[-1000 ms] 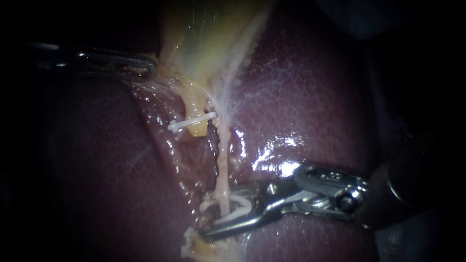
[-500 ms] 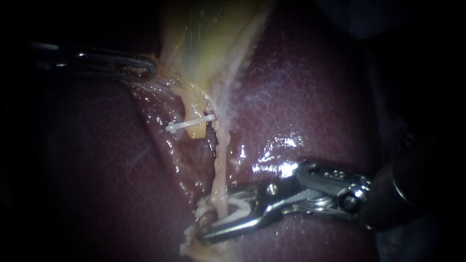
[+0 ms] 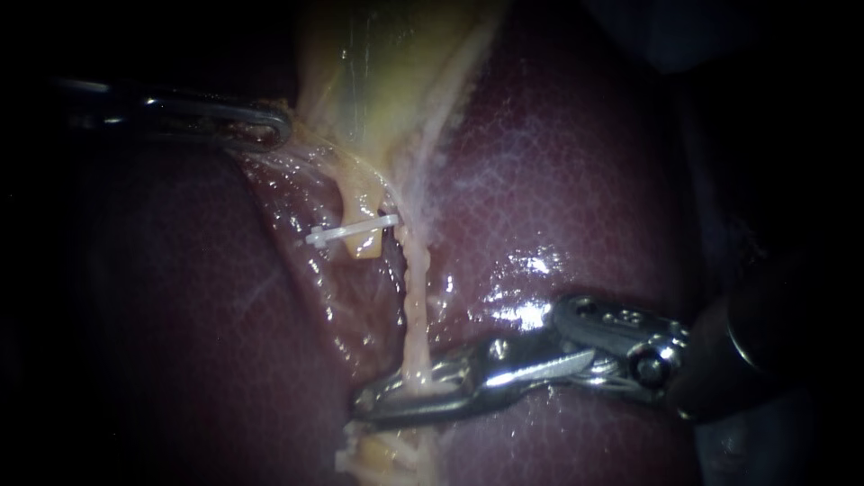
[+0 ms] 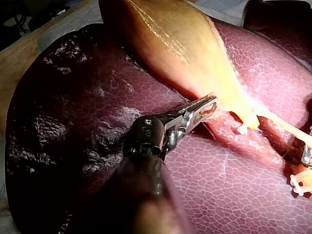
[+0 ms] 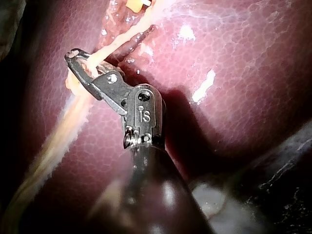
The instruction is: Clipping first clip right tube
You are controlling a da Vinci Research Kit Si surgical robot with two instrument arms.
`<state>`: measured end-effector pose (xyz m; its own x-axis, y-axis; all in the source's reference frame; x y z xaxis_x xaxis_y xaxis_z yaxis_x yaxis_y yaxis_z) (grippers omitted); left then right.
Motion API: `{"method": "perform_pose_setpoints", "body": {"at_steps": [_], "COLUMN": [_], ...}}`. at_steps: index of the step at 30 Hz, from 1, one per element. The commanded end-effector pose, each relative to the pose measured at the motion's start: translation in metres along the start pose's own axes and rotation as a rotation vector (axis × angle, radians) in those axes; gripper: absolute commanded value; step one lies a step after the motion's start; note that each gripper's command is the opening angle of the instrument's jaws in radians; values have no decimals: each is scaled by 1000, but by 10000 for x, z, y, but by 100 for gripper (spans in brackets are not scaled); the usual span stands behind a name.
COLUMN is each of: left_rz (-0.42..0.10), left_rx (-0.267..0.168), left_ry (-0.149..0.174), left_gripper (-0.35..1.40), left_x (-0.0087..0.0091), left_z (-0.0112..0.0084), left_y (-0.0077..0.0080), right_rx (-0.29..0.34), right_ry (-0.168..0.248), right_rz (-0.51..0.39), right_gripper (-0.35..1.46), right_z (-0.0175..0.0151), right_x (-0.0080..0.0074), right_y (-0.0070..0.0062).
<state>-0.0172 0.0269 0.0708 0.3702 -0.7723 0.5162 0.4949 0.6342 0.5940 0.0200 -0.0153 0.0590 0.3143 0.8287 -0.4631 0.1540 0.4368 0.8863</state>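
Low on the liver (image 3: 585,180), my right instrument's (image 3: 373,403) jaws are clamped across the right tube (image 3: 412,306), likely squeezing a clip onto it. My left instrument (image 3: 270,126), jaws closed on the gallbladder's (image 3: 378,81) edge, holds it stretched so the tube stands clear.

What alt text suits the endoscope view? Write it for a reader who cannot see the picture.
The right instrument has its jaws shut on the thin pale right tube, low over the dark red liver. Above, a white clip crosses the short yellowish left tube, and the left instrument grips the gallbladder at its edge.
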Motion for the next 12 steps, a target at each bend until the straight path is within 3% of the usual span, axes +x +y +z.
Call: {"method": "perform_pose_setpoints", "body": {"at_steps": [1,12], "left_rz": [0,0], "left_rx": [0,0], "left_ry": [0,0], "left_gripper": [-35,-35], "left_x": [0,0], "left_z": [0,0], "left_y": [0,0], "right_rx": [0,-2], "right_ry": [1,-2], "right_rz": [0,-1], "right_gripper": [-35,-35], "right_z": [0,-3], "right_x": [0,-3], "right_y": [0,9]}}
